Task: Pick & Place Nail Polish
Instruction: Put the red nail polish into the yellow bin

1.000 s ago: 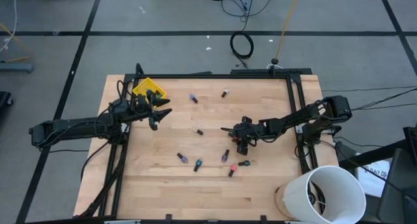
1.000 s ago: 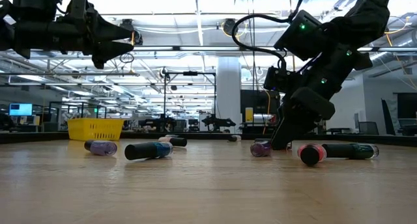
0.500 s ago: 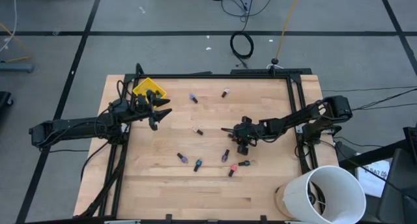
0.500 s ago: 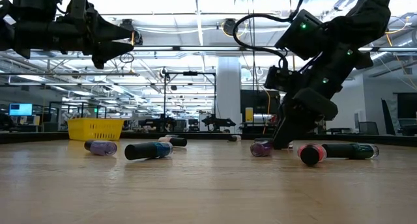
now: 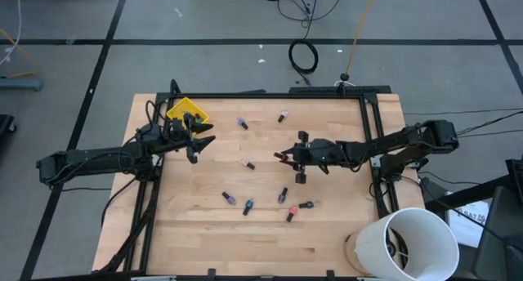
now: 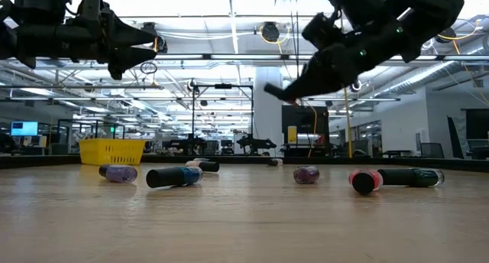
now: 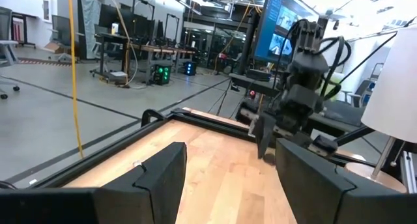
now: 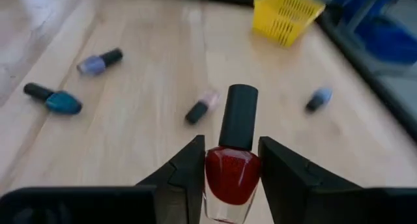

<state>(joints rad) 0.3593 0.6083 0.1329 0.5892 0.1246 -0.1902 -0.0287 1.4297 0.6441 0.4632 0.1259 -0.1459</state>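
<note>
the right pincer (image 8: 231, 168), lifted above mid-counter, is clamped on a small red glass nail polish bottle with a black cap (image 8: 233, 164); carry it level toward the far-left yellow mesh bin (image 5: 187, 112). the left pincer (image 5: 198, 140) hovers apart beside that bin.

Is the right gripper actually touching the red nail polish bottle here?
Touching. In the right wrist view, the right gripper has both fingers pressed against the sides of the red nail polish bottle, which is lifted clear of the table.

Grey taped floor (image 5: 73, 60), ceiling lights (image 6: 191, 3)
</note>
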